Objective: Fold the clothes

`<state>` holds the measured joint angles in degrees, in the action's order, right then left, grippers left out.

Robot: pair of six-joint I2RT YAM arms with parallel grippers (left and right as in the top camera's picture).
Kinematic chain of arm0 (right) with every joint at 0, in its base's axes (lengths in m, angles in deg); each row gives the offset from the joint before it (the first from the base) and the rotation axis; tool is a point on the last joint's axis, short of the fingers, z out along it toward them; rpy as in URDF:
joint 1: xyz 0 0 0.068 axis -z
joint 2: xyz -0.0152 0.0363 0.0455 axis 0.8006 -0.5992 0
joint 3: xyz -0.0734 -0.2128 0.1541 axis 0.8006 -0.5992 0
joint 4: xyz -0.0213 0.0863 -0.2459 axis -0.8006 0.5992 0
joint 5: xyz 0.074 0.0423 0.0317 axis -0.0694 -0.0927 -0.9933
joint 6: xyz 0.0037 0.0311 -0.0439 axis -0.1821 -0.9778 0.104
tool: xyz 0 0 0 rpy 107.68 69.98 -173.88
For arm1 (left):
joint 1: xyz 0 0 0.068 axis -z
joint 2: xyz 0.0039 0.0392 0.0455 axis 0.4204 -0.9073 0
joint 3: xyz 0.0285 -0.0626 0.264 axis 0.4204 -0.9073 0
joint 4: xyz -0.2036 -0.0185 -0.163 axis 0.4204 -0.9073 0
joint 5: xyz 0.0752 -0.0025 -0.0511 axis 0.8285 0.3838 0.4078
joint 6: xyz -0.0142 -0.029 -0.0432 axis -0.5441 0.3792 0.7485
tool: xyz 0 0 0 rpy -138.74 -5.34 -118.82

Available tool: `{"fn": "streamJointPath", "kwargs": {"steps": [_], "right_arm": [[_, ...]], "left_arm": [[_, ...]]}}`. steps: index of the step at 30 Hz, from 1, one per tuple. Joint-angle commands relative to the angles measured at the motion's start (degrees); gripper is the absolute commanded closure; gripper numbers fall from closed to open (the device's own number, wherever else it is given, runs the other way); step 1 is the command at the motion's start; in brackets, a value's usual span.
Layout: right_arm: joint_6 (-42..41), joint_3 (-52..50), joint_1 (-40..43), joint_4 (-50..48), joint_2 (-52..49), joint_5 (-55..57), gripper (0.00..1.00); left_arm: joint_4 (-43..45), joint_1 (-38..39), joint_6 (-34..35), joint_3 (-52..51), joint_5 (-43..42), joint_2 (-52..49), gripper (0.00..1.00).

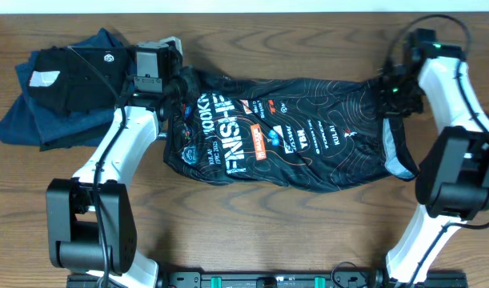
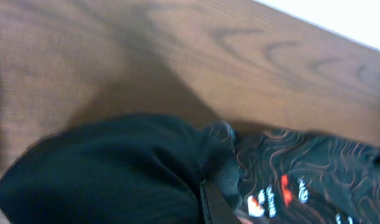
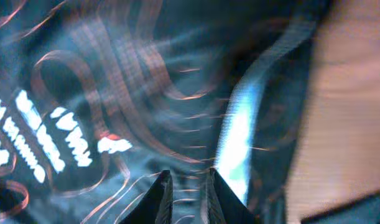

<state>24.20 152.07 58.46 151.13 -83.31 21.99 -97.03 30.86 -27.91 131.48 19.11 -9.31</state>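
A pile of dark clothes (image 1: 56, 92) lay on the table (image 1: 252, 232) just outside the left gripper (image 1: 178, 86). Whether that gripper held the bunched shirt edge beneath it could not be told. The black T-shirt (image 1: 308, 132) lay spread between both grippers. The right gripper (image 1: 390, 98) was partly open above the shirt's right end.

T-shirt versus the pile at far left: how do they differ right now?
The T-shirt is printed with contour lines and white lettering; the pile is mostly plain navy and black. The T-shirt lies stretched across the middle; the pile sits bunched at the far-left corner. Both are dark, soft garments on the wooden table.
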Motion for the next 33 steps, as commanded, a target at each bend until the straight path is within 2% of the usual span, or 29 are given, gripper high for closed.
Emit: {"fn": "streamJointPath", "kwargs": {"steps": [1,5,12,15,23,33], "right_arm": [[7.78,0.39,-3.69,0.66,0.50,1.60,0.81],[7.85,-0.13,-6.12,0.85,0.50,6.34,0.69],[8.35,-2.86,-6.80,3.63,0.48,12.26,0.66],[8.37,-5.62,-6.16,3.67,0.48,14.25,0.58],[8.37,-11.76,-5.77,1.18,0.48,14.23,0.57],[4.68,-11.91,-5.79,-4.94,0.50,16.28,0.60]], "left_arm": [[-2.23,-0.35,-0.46,0.92,0.90,-0.02,0.94],[-5.22,-0.35,-0.28,0.92,0.90,-0.02,0.94],[-8.09,-0.35,-0.26,0.92,0.90,-0.02,0.94],[-8.33,-0.35,-0.28,0.92,0.90,-0.02,0.94],[-8.52,-0.35,-0.28,0.92,0.90,-0.02,0.94],[-8.52,-0.35,-0.26,0.92,0.87,-0.02,0.94]]}}
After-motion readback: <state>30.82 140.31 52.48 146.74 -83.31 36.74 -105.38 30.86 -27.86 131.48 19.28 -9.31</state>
